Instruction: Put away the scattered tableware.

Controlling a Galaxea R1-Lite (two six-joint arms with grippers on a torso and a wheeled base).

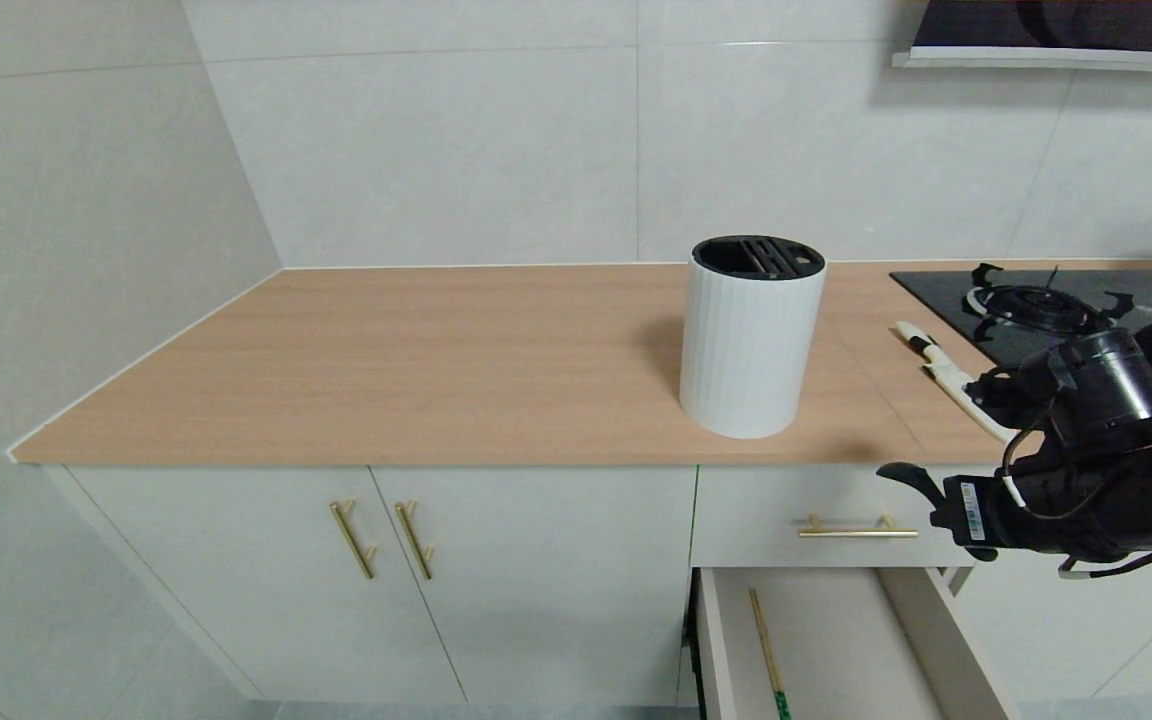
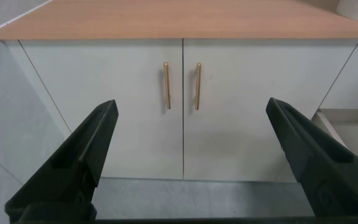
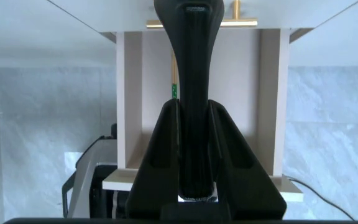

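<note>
- The open drawer is standing pulled out under the bench, below the white holder and slightly to its right. A pair of chopsticks with green ends is lying lengthwise on the drawer floor.
- The right end effector is hanging in front of the bench edge, to the right of the holder and lower than it, above the open drawer. Its fingers are clamping a slim black utensil, whose free end is pointing back toward the holder's side.
- The left end effector is sitting with its jaws spread wide and nothing between them. It is facing the pair of cupboard doors with gold handles, which are below the holder and to its left.
- A closed drawer front with a gold bar handle is sitting directly under the bench edge, just below the holder.
- The white holder, ribbed and topped with a black slotted insert, is standing upright on the wood-look bench.
- A white utensil with a black band is lying flat on the bench to the right of the holder and apart from it. Its near end is disappearing behind the right arm.
- A black gas hob is sitting in the bench beyond that utensil, right of the holder and farther back.
- A pale tiled wall is rising behind the holder along the back of the bench.
</note>
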